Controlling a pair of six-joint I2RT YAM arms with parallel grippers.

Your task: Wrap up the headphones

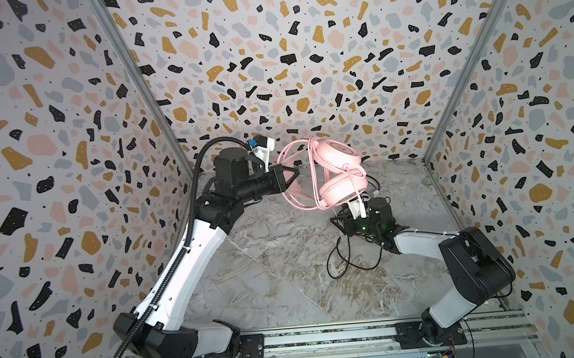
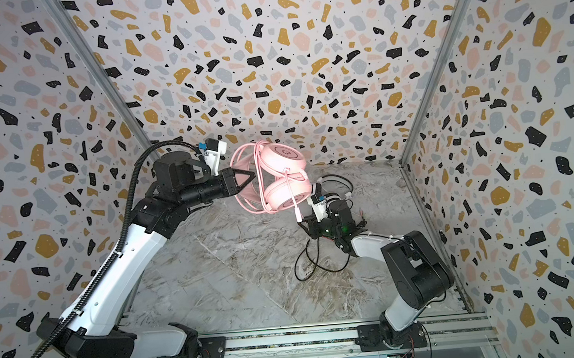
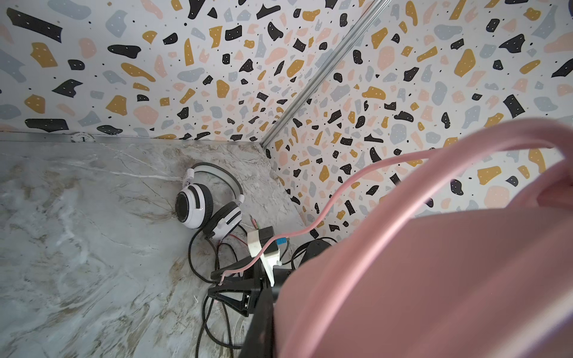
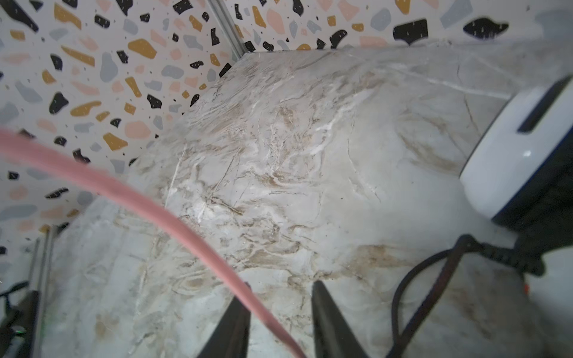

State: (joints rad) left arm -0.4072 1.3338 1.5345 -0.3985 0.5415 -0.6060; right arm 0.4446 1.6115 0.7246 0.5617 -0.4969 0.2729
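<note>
The left gripper [image 1: 295,173] is clamped on the pink headset's [image 1: 338,169] headband, holding it off the table [image 1: 285,273] so loops can pass around. The right gripper [image 4: 280,285] straddles the pink cable [image 4: 173,220] with its jaws apart, likely guiding it. The white headset [image 3: 201,204] lies unwrapped near the corner.

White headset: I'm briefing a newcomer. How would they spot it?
Look toward the marble table's far right corner. The white headset lies there beside black cable loops. Unlike the pink headset held aloft, it has black stripes.
</note>
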